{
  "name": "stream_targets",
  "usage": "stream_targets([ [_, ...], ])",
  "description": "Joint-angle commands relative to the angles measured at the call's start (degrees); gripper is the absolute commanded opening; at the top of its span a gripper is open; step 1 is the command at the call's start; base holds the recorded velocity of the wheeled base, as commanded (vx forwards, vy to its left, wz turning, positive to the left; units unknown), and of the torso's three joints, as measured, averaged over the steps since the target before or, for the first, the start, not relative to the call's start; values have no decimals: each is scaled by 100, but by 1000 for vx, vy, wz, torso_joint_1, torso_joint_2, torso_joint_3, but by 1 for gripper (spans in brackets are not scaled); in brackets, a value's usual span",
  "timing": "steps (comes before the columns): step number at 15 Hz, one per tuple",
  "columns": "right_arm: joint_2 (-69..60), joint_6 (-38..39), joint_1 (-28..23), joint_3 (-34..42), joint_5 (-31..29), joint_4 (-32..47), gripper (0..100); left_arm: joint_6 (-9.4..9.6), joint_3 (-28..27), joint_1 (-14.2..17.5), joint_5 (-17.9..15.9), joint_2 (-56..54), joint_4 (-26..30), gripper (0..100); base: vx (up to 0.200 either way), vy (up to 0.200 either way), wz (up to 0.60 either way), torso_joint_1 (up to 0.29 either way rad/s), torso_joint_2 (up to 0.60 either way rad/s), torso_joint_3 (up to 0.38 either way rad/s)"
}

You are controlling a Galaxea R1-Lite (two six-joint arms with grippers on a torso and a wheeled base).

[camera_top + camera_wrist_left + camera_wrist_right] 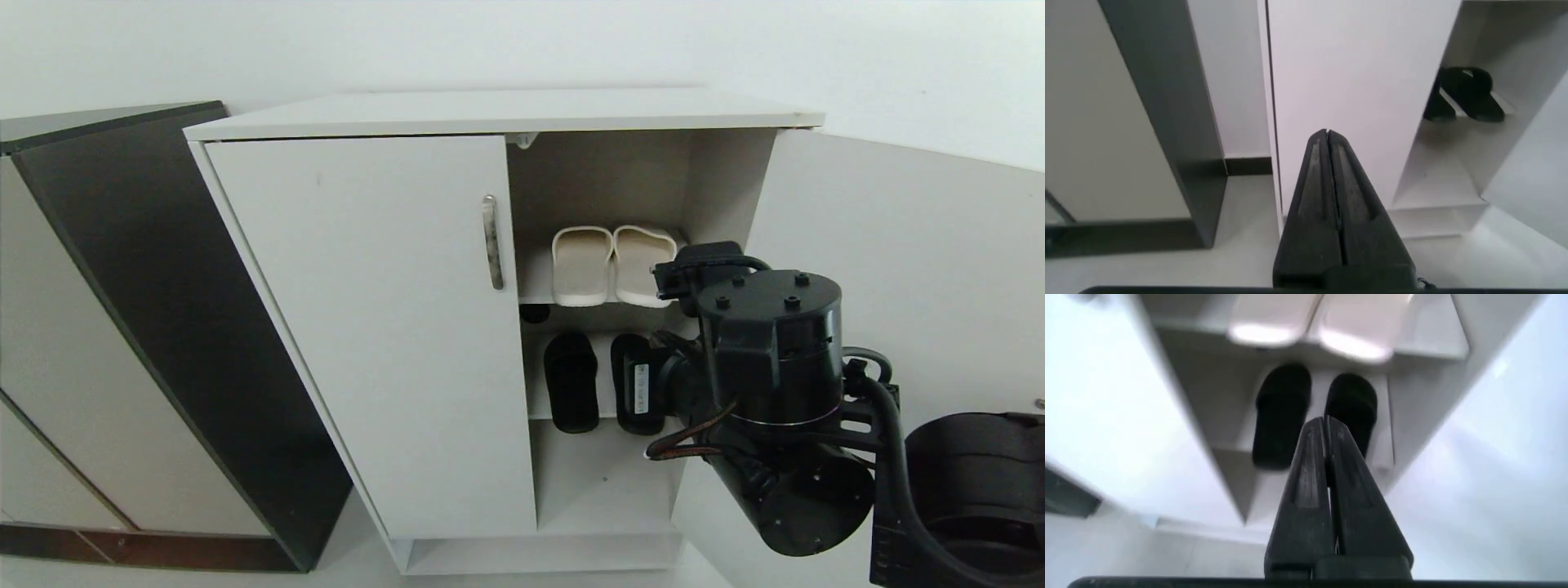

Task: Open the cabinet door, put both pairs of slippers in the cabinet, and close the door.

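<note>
The right gripper (1327, 425) has its two black, wedge-shaped fingers pressed flat together, with nothing between them. Just ahead of its tips, a pair of matte black slippers (1280, 408) lies side by side on the middle shelf (535, 392) of a white cabinet (490, 110). One level above the gripper, a pair of smooth cream slippers (1360, 331) with broad straps sits side by side on the upper shelf (535, 286), their soles catching the light. To the gripper's right, the cabinet's open door (898, 269) stands swung wide, a plain flat white panel.

The left gripper (1327, 135) also has its black fingers closed tight on nothing. It is held low and well back from the cabinet, facing the shut door (1355, 65), which is a smooth white board. From the head view, a slim upright metal handle (491, 242) sits near that door's inner edge, beside the open compartment.

To the left gripper's left, a tall dark grey panel (1167, 98) leans away beside the cabinet, next to a pale beige surface (1094, 122). Below both grippers the floor (1167, 265) is smooth and light grey. Behind the cabinet rises a bare white wall (522, 41)
</note>
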Motion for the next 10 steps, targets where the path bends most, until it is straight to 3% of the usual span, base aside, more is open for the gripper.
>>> stream_targets([
  [1, 20, -27, 3, 38, 0, -3, 0, -1, 0, -2, 1, -1, -2, 0, -200, 0, 0, -2, -2, 2],
  [10, 20, -440, -58, 381, 18, -592, 0, -10, 0, -2, 9, -1, -2, 0, -200, 0, 0, 1, 1, 2],
])
